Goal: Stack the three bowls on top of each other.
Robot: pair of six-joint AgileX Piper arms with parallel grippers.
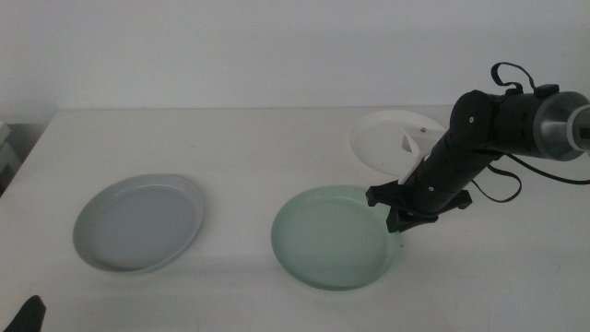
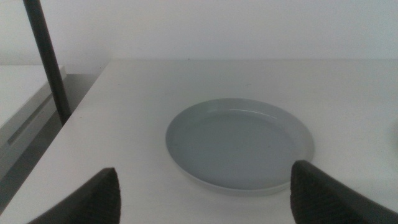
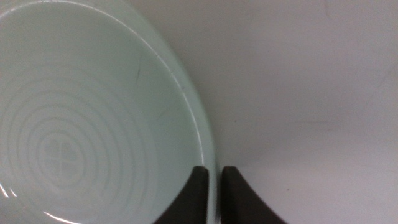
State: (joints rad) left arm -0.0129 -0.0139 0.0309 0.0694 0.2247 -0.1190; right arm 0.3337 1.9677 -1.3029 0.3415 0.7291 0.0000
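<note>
The mint green bowl (image 1: 334, 237) lies at the table's front middle. My right gripper (image 1: 398, 221) comes in from the right and is shut on the green bowl's right rim; in the right wrist view the jaws pinch that rim (image 3: 214, 186) between them, and the green bowl (image 3: 93, 118) fills the frame's one side. The white bowl (image 1: 385, 140) sits behind the right arm, partly hidden by it. The light grey bowl (image 1: 138, 221) lies at the left, also shown in the left wrist view (image 2: 239, 143). My left gripper (image 2: 205, 193) waits open near the grey bowl, at the bottom left corner of the middle view (image 1: 28, 315).
A dark vertical post (image 2: 48, 59) stands off the table's left edge. The table's left edge (image 2: 74, 124) runs beside the grey bowl. A black cable (image 1: 507, 74) loops over the right arm's wrist.
</note>
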